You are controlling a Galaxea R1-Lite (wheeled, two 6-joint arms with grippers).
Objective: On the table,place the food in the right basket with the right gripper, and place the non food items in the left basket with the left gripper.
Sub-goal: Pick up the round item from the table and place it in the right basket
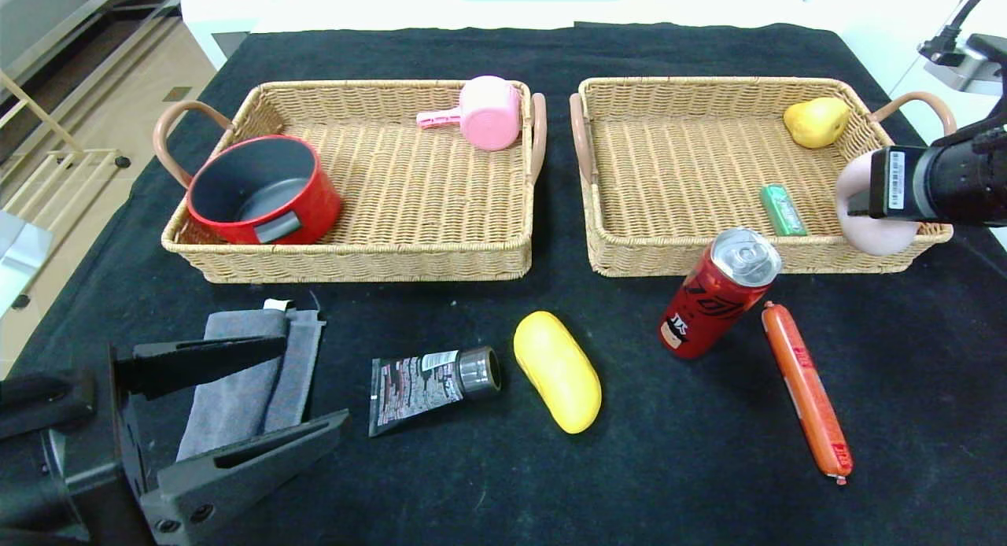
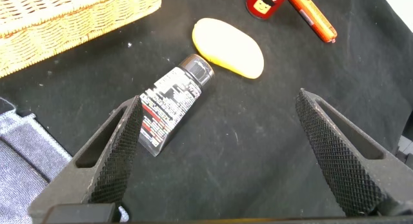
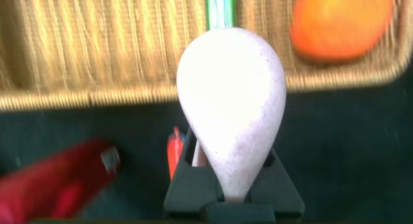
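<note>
My right gripper (image 1: 864, 209) is shut on a pale pink rounded food item (image 3: 232, 95) and holds it over the front right corner of the right basket (image 1: 669, 256). That basket holds a yellow pear (image 1: 817, 121) and a green pack (image 1: 783, 209). On the table lie a red can (image 1: 720, 294), an orange sausage (image 1: 806, 389), a yellow oval item (image 1: 557, 370), a black tube (image 1: 429, 381) and a grey cloth (image 1: 236, 389). My left gripper (image 1: 315, 382) is open and empty above the cloth, beside the tube (image 2: 171, 104). The left basket (image 1: 354, 259) holds a red pot (image 1: 263, 188) and a pink cup (image 1: 488, 113).
The table is covered in black cloth, with its left edge near the left basket's handle (image 1: 169, 133). The can stands just in front of the right basket's front wall. There is bare cloth at the front right, beyond the sausage.
</note>
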